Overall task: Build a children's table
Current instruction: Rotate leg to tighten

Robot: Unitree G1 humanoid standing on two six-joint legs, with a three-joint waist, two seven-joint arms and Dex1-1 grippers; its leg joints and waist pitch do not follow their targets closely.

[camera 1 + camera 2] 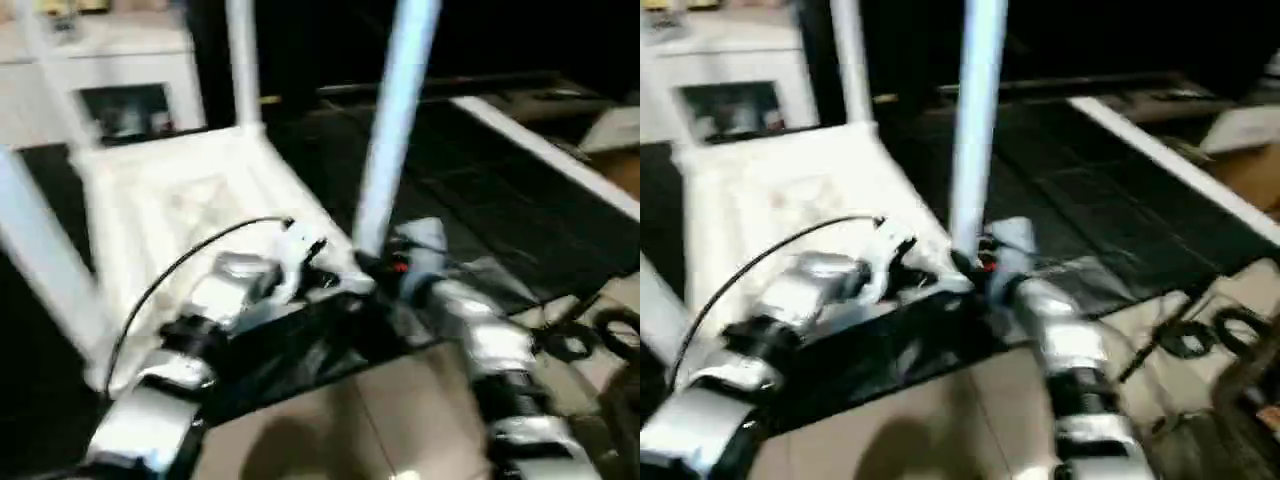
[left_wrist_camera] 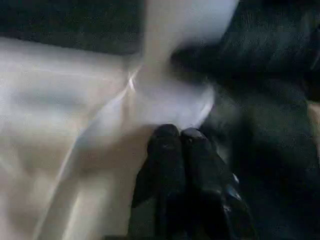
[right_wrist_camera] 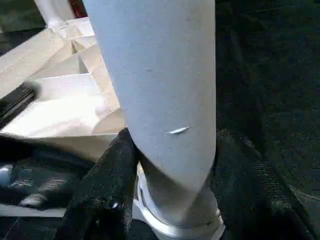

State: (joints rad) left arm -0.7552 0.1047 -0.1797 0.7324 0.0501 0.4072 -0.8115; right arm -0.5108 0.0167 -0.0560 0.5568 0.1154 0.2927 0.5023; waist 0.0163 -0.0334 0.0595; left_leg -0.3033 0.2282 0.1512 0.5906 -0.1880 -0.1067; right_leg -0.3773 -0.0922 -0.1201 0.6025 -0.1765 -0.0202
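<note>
From the head camera we see the children's table (image 1: 190,215) lying upside down on the dark floor (image 1: 480,210), its ribbed underside facing up and white legs rising from the corner sockets. One leg (image 1: 395,130) stands at the top's near right corner, another leg (image 1: 243,65) at the far right corner, and a third (image 1: 40,250) at the near left corner. Behind the table stands a white cabinet (image 1: 110,75). Our right gripper (image 1: 375,262) sits at the base of the near right leg, and our left gripper (image 1: 335,278) is just beside it, over the top's near edge.

In the left wrist view, our left fingers (image 2: 167,150) are pressed together, holding nothing, their tips close to the socket (image 2: 172,102).

In the right wrist view, our right fingers (image 3: 105,185) flank the leg's lower end, clamped around it just above the socket.
</note>
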